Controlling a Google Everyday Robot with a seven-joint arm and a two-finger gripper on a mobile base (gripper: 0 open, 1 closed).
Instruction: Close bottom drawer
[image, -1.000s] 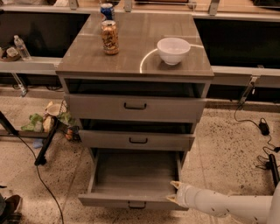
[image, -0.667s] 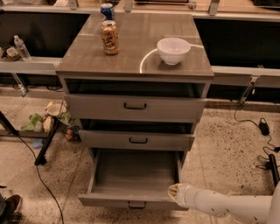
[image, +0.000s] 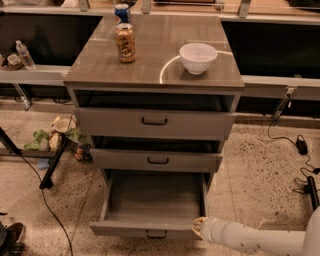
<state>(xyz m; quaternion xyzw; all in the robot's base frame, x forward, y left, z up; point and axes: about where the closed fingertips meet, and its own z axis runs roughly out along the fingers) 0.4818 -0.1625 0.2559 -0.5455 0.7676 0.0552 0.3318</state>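
Note:
The bottom drawer of the grey wood-grain cabinet is pulled far out and its inside is empty. Its shallow front panel carries a small black bar handle. The middle drawer and the top drawer also stand slightly out. My gripper comes in from the lower right on a white arm and sits against the right end of the bottom drawer's front panel.
On the cabinet top stand a white bowl, a brown can and a blue can. A black stand leg and litter lie on the floor at the left. Cables lie at the right.
My gripper has shifted slightly down and left along the front right corner of the bottom drawer. The drawer stands as far out as before.

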